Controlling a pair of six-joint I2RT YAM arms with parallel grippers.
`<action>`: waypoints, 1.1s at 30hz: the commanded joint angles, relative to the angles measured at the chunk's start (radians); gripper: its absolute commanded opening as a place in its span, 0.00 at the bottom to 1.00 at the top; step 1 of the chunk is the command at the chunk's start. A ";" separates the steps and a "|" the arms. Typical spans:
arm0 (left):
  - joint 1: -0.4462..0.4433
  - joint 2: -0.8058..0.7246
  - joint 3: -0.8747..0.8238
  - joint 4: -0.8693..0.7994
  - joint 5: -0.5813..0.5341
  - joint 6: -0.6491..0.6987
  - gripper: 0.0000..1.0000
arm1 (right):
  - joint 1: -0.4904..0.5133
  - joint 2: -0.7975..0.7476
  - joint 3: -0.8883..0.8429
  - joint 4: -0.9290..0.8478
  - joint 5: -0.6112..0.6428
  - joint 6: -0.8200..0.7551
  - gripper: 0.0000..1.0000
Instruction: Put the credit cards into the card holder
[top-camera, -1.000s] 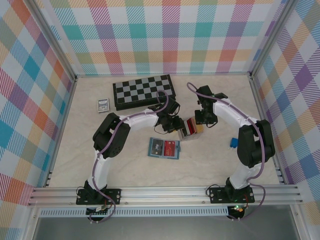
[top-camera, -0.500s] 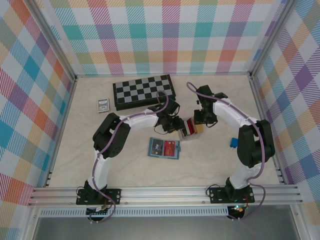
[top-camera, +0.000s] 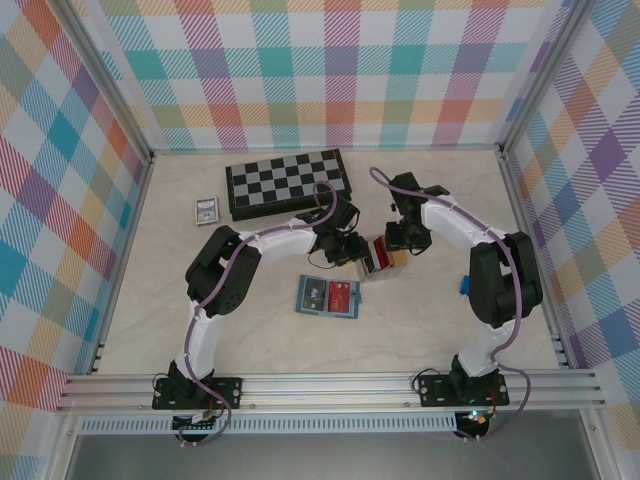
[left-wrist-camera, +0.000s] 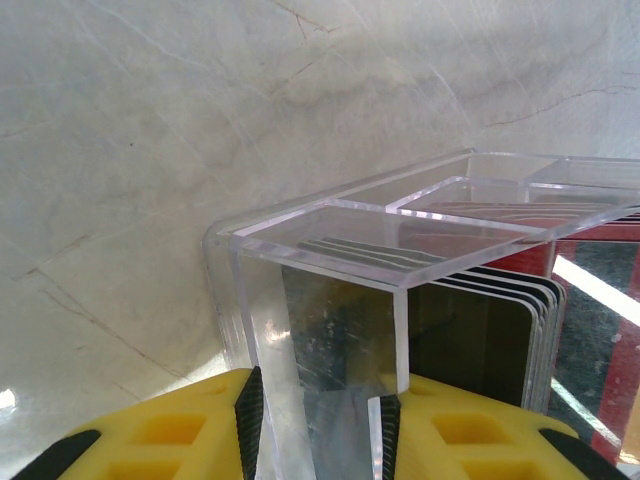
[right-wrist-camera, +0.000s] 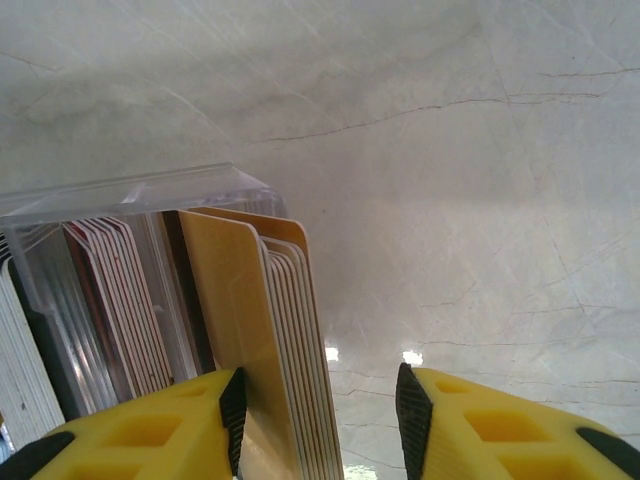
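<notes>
Box (left-wrist-camera: 420, 218) in left gripper (left-wrist-camera: 316, 400); right gripper (right-wrist-camera: 318, 386) seemingly open

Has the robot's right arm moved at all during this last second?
Yes, slightly. The right arm has swung left, toward the chessboard, and its elbow now covers more of the small blue object beside it.

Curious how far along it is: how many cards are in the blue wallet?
2: a dark card on the wallet's left half, a red card on its right; others may hide underneath.
</notes>
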 joint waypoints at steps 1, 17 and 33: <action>-0.010 0.011 -0.045 -0.100 -0.020 0.008 0.35 | -0.004 -0.026 0.025 -0.025 0.073 -0.023 0.45; -0.009 0.011 -0.051 -0.093 -0.016 0.004 0.35 | -0.002 -0.060 0.024 -0.037 0.062 -0.022 0.38; -0.010 0.016 -0.051 -0.088 -0.004 0.003 0.35 | -0.002 -0.063 0.026 -0.038 0.040 -0.020 0.24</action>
